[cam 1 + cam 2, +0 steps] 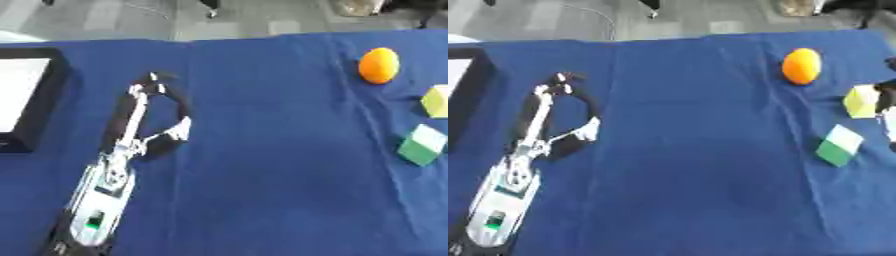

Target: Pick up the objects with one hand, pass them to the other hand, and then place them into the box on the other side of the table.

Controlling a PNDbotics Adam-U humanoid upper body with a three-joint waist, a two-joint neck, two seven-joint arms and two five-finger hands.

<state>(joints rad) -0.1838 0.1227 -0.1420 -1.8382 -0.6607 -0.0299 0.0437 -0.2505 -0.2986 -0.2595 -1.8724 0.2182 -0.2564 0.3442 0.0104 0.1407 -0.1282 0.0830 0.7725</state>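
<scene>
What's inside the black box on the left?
The black box shows only a plain white inside, with no objects on the visible part. Its left portion runs past the picture's edge, so that part cannot be checked.

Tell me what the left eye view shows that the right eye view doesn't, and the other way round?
Only the left eye view shows much of the box's white inside; the right eye view catches just a sliver of that box at its edge. Only the right eye view shows a dark shape at the right edge beside the yellow block. Both show the left hand open on the blue cloth, the orange ball and the green block.
</scene>
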